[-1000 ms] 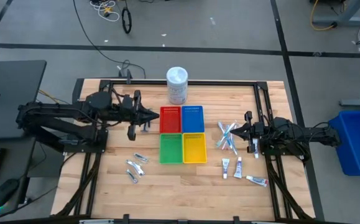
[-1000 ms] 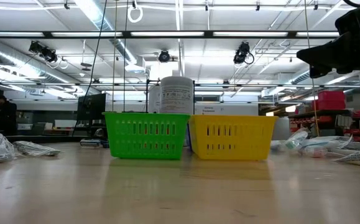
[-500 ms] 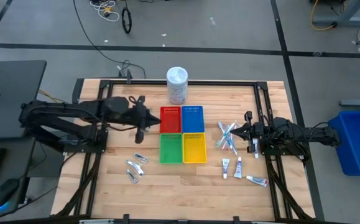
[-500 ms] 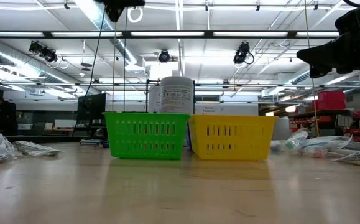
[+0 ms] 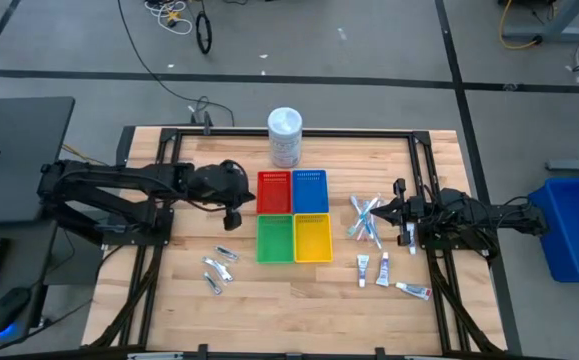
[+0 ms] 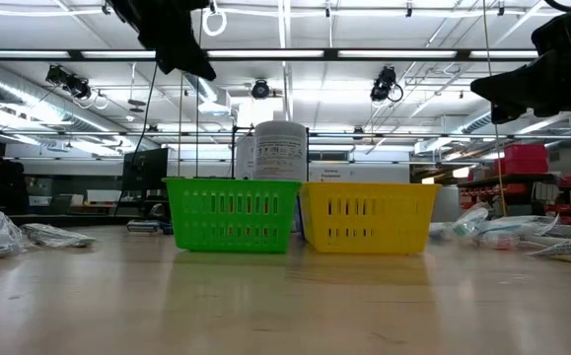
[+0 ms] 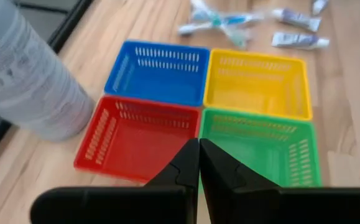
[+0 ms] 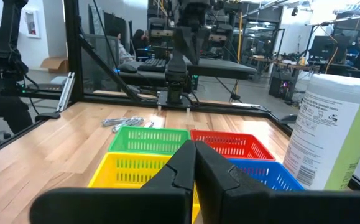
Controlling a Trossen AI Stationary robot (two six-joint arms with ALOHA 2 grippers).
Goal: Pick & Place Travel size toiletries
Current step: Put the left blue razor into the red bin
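Silvery sachets (image 5: 219,268) lie on the wooden table, near side, left of the trays. Pale-blue and white sticks (image 5: 366,218) lie in a heap right of the trays, with small white tubes (image 5: 374,268) nearer the front edge. My left gripper (image 5: 234,210) hangs shut and empty above the table, just left of the red tray (image 5: 274,192), tipped downward; the left wrist view shows its fingertips (image 7: 198,144) together. My right gripper (image 5: 396,210) waits level beside the stick heap, shut and empty (image 8: 194,146).
Red, blue (image 5: 310,191), green (image 5: 274,238) and yellow (image 5: 312,238) trays stand as a square block mid-table. A tall white tub (image 5: 285,137) stands behind them at the far edge. Bare wood lies along the near edge. People show in the room beyond.
My left gripper has sunk and tipped from nearly level to slanting downward beside the red tray, coming into the low view from above. Nothing on the table has moved.
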